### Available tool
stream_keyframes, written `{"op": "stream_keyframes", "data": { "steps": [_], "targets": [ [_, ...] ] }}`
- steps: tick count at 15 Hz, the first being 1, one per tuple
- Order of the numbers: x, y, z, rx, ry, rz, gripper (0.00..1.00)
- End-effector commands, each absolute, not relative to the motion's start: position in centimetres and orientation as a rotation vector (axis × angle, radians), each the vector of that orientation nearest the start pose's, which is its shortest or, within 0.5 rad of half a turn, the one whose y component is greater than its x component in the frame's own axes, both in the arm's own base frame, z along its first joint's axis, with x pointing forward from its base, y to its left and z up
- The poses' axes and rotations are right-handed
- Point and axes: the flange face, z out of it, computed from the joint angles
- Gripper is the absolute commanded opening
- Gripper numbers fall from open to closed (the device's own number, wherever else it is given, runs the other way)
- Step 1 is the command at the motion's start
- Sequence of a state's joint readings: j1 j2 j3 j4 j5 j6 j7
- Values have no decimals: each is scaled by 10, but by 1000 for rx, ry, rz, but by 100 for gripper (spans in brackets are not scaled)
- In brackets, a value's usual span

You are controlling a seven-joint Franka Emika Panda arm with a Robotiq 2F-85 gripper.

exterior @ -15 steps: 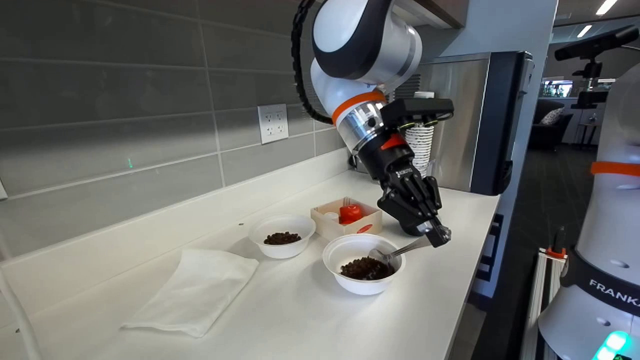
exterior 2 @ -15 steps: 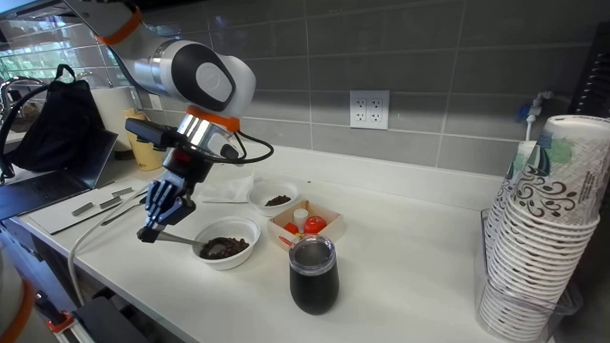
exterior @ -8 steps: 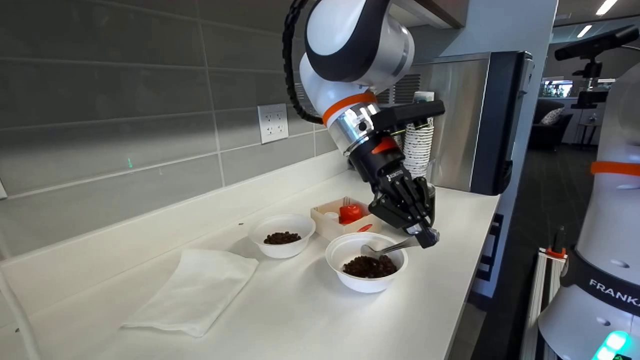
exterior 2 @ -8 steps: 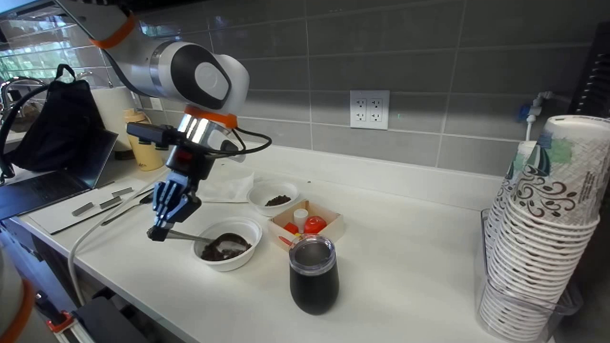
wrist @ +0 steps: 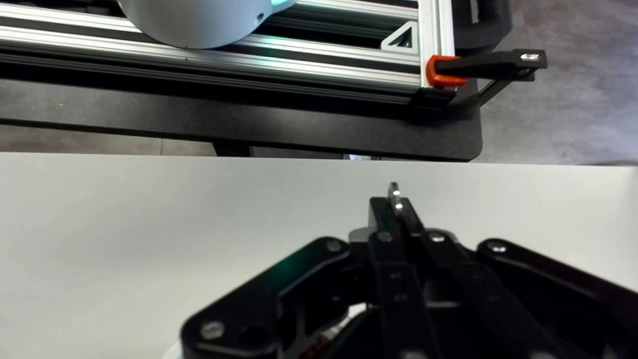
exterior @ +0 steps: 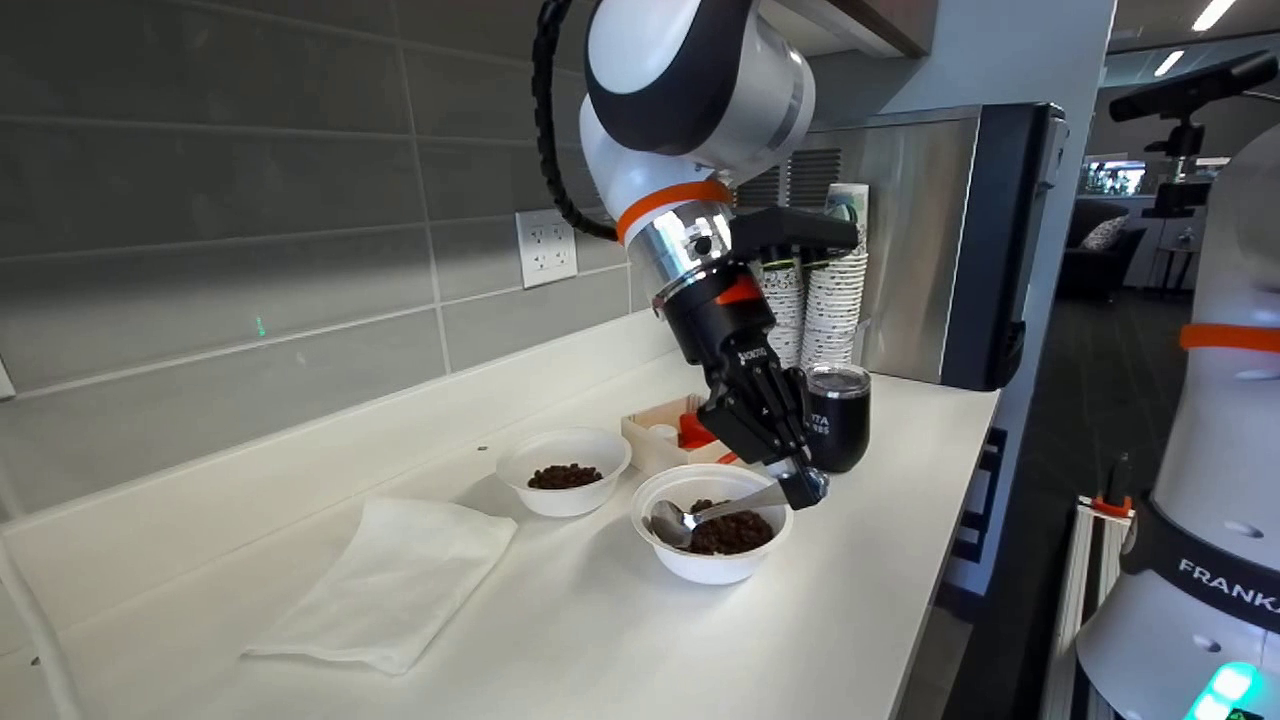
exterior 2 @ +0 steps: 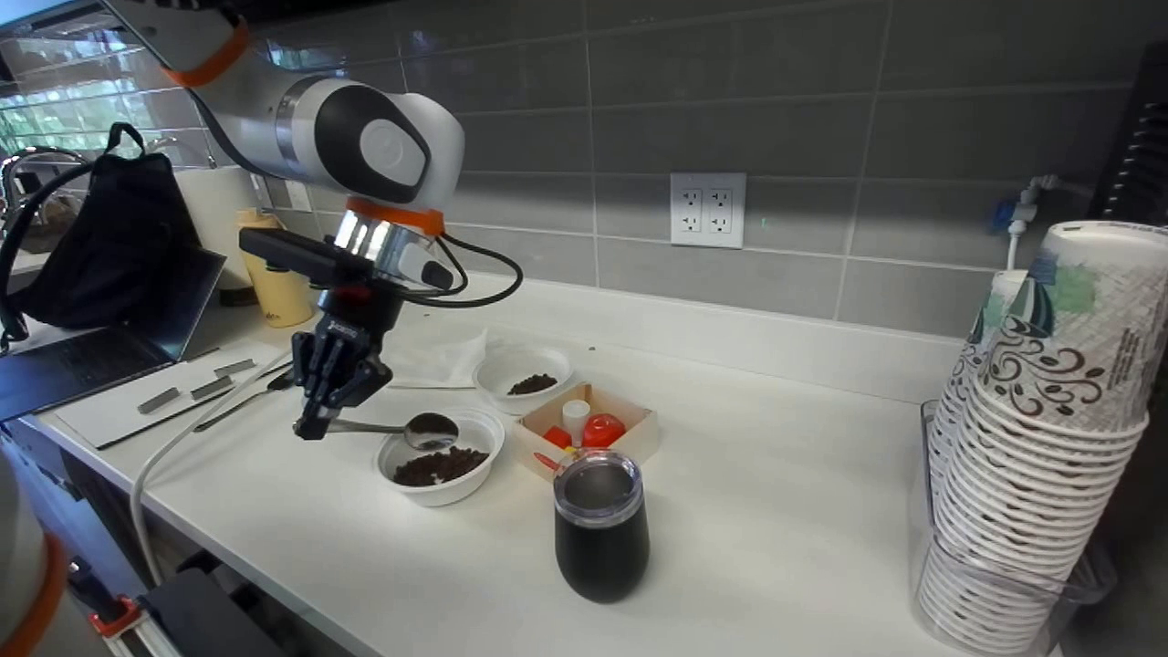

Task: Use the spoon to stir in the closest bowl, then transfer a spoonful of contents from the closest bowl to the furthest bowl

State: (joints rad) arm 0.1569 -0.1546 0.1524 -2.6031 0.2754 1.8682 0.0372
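You've got the gripper pinched on the tail of the spoon; in the wrist view the handle end pokes out past its tips. Makes sense: gripping that far back, canted, lets the spoon reach in over the rim with the gripper clear of the food. Downside: it'll likely twist if you dig hard.

Spoon head is inside the near bowl, beside the dark bits, and looks bare. Can't tell if it touches the side. I'd call this stirring, scoop not yet taken. Wrist view barely shows the near bowl, so judge depth from the exterior views.

Far bowl: just behind the near bowl, probably set close for a short carry. Similar bits in it. Wooden box: beside the near bowl, one corner crowding the gap; lift over both rims and pass wide of it. Black tumbler: past the near bowl on the box side, off your line. White cloth: flat, across the near bowl from the tumbler, no snag. Paper cups: well apart from the near bowl, ignore.
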Motion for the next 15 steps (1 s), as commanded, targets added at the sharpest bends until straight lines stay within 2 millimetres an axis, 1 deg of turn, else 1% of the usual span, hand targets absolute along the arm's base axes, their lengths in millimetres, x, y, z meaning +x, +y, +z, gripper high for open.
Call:
{"op": "stream_keyframes", "data": {
  "steps": [1,5,8,9,12,15],
  "targets": [
    [337,134,281,-2785,-236,976,1],
    [323,126,281,-2727,-247,1147,1],
    [313,115,283,-2722,-182,1287,1],
    [313,112,283,-2736,-158,1318,1],
    [314,109,279,-2857,-39,1390,1],
    [319,113,271,-2967,13,1398,1]
  ]
}}
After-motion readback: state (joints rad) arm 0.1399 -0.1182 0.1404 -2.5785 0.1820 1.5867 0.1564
